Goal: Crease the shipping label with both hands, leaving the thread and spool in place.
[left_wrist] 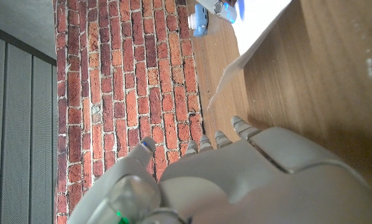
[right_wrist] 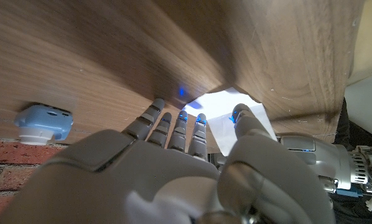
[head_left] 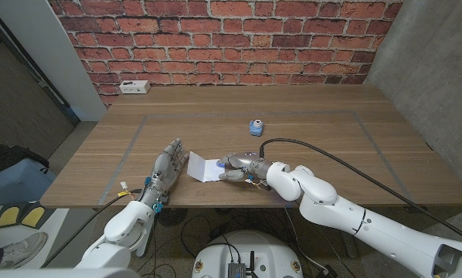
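Observation:
The white shipping label (head_left: 202, 167) lies near the table's front edge, between my two hands. My right hand (head_left: 237, 166) pinches the label's right side between thumb and fingers; in the right wrist view the label (right_wrist: 232, 115) sits between that hand's thumb and fingertips (right_wrist: 181, 124). My left hand (head_left: 168, 166) holds nothing, fingers spread, just beside the label's left edge. In the left wrist view its fingertips (left_wrist: 226, 138) stop short of the label (left_wrist: 260, 25), whose near corner lifts off the wood. The small blue spool of thread (head_left: 256, 127) stands behind the label, apart from both hands.
A white power strip (head_left: 134, 87) lies at the table's back left, by the brick wall. A faint taped rectangle (head_left: 130, 143) marks the work area. The table's front edge (head_left: 215, 202) runs just below both hands.

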Robot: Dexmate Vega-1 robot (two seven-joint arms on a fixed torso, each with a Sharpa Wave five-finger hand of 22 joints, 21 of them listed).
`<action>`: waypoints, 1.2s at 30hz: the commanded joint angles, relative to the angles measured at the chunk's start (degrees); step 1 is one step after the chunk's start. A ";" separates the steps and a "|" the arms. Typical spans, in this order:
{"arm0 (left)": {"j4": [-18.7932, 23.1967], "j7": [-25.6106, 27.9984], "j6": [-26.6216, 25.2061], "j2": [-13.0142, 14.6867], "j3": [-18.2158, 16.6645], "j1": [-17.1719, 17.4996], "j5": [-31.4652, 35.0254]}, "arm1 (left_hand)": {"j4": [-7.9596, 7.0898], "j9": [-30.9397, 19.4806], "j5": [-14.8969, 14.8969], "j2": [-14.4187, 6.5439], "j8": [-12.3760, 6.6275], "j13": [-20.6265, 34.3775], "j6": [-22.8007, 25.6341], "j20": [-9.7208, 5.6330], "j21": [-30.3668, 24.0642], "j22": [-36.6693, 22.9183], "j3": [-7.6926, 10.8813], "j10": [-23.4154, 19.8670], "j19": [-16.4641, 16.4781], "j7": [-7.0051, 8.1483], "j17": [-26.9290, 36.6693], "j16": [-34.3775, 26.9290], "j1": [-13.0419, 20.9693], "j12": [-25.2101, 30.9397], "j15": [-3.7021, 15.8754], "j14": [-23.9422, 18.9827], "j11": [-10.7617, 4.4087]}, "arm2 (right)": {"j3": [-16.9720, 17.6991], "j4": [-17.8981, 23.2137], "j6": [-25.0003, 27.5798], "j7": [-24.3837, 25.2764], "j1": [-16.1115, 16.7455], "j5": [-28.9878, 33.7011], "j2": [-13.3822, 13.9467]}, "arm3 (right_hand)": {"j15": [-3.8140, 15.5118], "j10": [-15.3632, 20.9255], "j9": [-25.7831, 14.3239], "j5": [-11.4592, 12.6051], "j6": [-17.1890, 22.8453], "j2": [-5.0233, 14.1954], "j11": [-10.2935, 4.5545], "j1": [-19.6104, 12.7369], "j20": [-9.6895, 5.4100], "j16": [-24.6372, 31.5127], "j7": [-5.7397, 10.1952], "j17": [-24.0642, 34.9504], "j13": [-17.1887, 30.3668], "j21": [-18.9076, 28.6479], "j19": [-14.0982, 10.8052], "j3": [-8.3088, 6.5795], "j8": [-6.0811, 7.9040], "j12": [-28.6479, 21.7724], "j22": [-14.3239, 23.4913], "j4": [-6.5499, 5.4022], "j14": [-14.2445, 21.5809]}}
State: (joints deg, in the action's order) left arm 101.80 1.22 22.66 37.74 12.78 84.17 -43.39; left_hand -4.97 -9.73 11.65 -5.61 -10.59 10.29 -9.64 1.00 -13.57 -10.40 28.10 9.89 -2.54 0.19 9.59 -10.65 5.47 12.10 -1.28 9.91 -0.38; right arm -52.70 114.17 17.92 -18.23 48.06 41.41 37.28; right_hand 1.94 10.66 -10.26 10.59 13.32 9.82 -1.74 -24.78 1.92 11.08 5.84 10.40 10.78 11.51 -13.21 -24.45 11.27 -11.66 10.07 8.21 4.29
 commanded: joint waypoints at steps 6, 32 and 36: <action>-3.83 -12.40 1.21 -3.48 0.98 -2.28 -12.11 | 1.20 -0.21 -0.21 0.97 -0.20 0.12 -1.49 0.39 -1.00 -0.12 -0.14 0.12 3.17 -0.35 0.11 -0.53 0.89 0.74 -0.74 -0.33 1.49 | -0.80 -1.21 1.03 0.16 -0.83 -1.18 0.33 | 0.98 0.47 -0.27 -0.03 0.63 0.13 -0.04 -1.37 -0.11 0.43 -0.18 0.13 0.28 0.34 -0.44 -0.42 0.04 -0.13 0.16 -0.02 0.61; -2.66 -12.86 -0.43 -3.84 1.26 -2.37 -12.53 | 1.96 -0.26 -0.04 -0.83 -0.27 0.05 1.44 0.12 -2.71 -0.14 0.32 -5.35 11.06 -1.16 0.09 -0.59 1.66 0.93 -0.19 -7.23 1.73 | -0.48 -0.80 1.18 1.44 -0.56 -2.54 1.23 | 1.10 0.54 -0.28 -0.11 0.80 0.24 -0.18 -2.85 -0.30 0.38 -0.19 0.10 0.28 0.32 -0.56 -0.87 -0.11 0.06 0.16 0.17 0.66; -0.50 -9.41 -2.17 -2.17 0.85 -1.51 -10.89 | 1.87 -0.27 -0.18 -0.26 -0.05 0.06 1.48 2.64 -2.28 -0.12 -0.17 -4.49 11.22 -0.75 0.13 0.09 1.21 0.04 -3.32 -6.93 5.06 | -0.41 -1.07 0.96 1.55 -0.74 -2.99 1.16 | 1.11 0.57 -0.28 -0.13 0.79 0.21 -0.17 -2.99 -0.34 0.40 -0.18 0.11 0.28 0.32 -0.56 -0.88 -0.13 0.08 0.16 0.15 0.69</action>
State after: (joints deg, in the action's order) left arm 98.10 -12.62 23.38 33.28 13.92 81.68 -56.46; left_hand -3.08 -9.73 11.44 -5.99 -10.81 10.24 -8.18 2.20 -15.91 -10.41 27.95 4.99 8.58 -0.82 9.61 -10.85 7.04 12.53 -2.79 2.83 2.71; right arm -53.33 113.35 19.06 -17.03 47.47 39.25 38.32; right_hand 2.26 10.65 -10.26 10.59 13.72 10.03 -1.74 -27.10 1.44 11.08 5.43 10.40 10.78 11.44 -13.12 -24.84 11.27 -11.66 10.00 8.30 4.61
